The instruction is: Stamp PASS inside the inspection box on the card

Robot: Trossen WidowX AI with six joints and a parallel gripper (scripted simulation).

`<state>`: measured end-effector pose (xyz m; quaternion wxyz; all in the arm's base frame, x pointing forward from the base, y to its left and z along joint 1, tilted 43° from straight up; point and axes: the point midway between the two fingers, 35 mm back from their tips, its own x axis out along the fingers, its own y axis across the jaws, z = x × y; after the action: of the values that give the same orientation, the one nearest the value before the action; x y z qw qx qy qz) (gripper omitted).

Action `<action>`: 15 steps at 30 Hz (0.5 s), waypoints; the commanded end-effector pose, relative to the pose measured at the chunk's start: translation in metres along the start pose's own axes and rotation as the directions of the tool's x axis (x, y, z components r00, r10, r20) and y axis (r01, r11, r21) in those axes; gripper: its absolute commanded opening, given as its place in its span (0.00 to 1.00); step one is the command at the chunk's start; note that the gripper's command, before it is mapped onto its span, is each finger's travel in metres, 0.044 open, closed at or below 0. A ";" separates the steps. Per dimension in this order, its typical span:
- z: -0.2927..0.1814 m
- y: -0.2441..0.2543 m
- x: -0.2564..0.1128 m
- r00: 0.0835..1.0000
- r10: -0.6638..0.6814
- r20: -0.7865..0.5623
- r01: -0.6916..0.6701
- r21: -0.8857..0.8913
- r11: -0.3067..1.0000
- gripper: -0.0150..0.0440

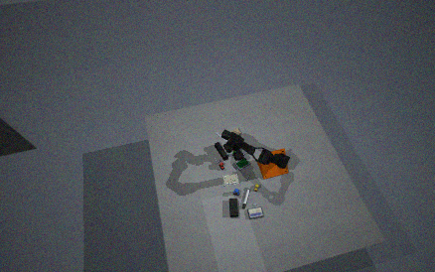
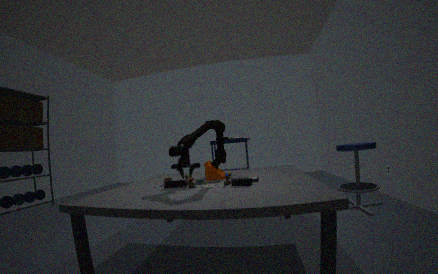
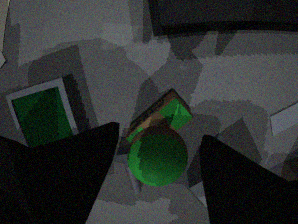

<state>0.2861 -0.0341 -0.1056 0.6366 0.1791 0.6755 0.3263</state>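
My gripper (image 1: 233,152) (image 2: 186,176) (image 3: 160,137) is open, low above the bench. In the wrist view its two black fingers stand on either side of a green stamp, with gaps. The green stamp (image 3: 158,156) has a round green knob and a block with a green and a brown face; no lettering can be read. The green ink pad (image 1: 242,164) (image 3: 42,117) with its pale rim lies to the left in the wrist view, partly hidden by a finger. The pale card (image 1: 230,179) lies beyond the pad; its box cannot be made out.
A black block (image 1: 220,151) (image 3: 225,15) lies near the stamp. A red piece (image 1: 221,166), a blue piece (image 1: 236,192) and a yellow piece (image 1: 256,188) stand around the card. Another black block (image 1: 233,207), a pale bar (image 1: 246,197) and a white-and-blue box (image 1: 255,212) lie farther off.
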 end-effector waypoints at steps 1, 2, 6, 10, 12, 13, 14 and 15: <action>-0.002 0.001 0.007 1.000 0.007 0.000 -0.007 0.006 1.000 0.63; -0.002 0.001 0.009 1.000 0.008 0.000 -0.008 0.006 1.000 0.63; -0.002 0.001 0.015 1.000 0.008 0.000 -0.008 0.006 1.000 0.63; -0.001 0.000 0.013 1.000 0.003 -0.002 -0.003 0.000 1.000 0.62; -0.001 0.000 0.013 1.000 0.003 -0.002 -0.003 0.000 1.000 0.60; -0.001 0.000 0.013 1.000 0.003 -0.002 -0.003 0.000 1.000 0.58; -0.001 0.000 0.013 1.000 0.003 -0.002 -0.003 0.000 1.000 0.57; -0.001 0.000 0.013 1.000 0.003 -0.002 -0.003 0.000 1.000 0.56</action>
<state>0.2824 -0.0249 -0.1158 0.6350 0.1803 0.6762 0.3272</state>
